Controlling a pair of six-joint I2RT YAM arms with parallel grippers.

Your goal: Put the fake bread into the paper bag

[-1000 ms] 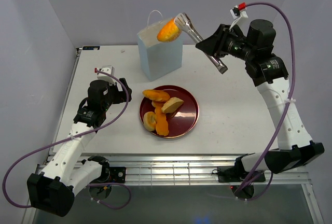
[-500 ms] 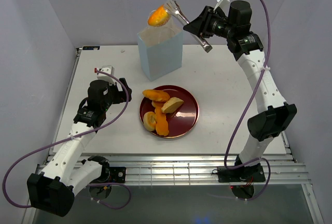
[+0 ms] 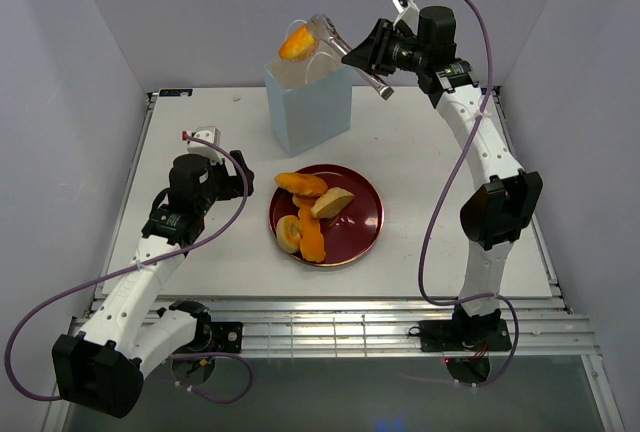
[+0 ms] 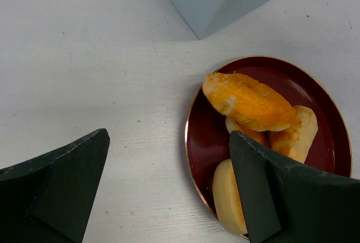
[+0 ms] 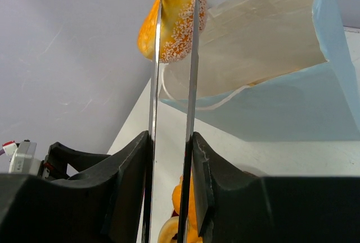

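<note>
The right pincer (image 3: pixel 371 55) is clenched on metal tongs (image 3: pixel 340 45) pinching one orange sesame pastry (image 3: pixel 294 44) above the single paper bag (image 3: pixel 310 112) at the counter's far edge. Best to lower it between the white walls before easing off. Four more pastries sit on the one red plate (image 3: pixel 372 214) mid-counter; the left pincer (image 4: pixel 169 158) hangs released beside it.
</note>
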